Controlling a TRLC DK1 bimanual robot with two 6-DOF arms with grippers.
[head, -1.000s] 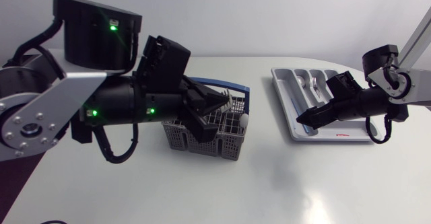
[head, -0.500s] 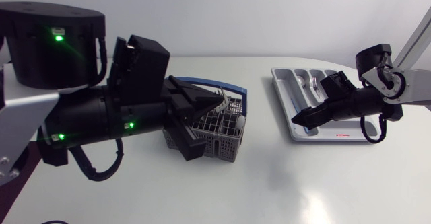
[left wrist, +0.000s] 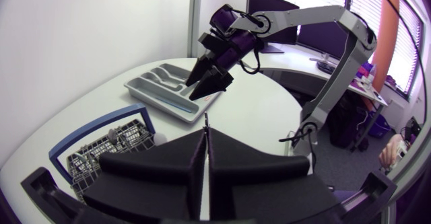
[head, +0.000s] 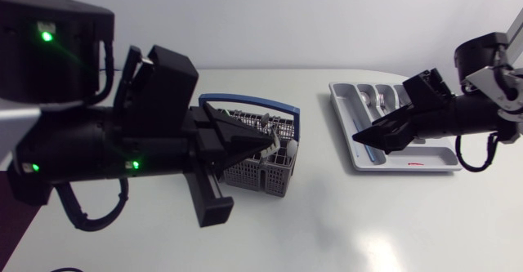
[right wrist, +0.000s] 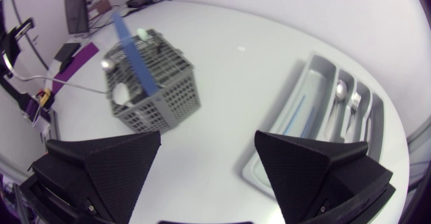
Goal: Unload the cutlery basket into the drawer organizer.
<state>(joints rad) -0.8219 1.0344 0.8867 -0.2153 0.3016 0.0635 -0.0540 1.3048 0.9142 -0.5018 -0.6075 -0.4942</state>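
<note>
- This is looking like a robotics lab or test room, not a home kitchen.
- Two robot arms, the left arm and the right arm, are reaching in over one plain white desk.
- A cutlery basket and a drawer organizer are sitting straight on the desk top.

Left arm: comes in over the table's left edge, its thick black forearm level and aimed at the middle.
Left gripper: fingers pressed flat together, tips pointing toward the right edge.
Right arm: comes in from the right edge, wrist sloping down and leftward.
Right gripper: fingers spread wide apart, held above the back right part.
</note>
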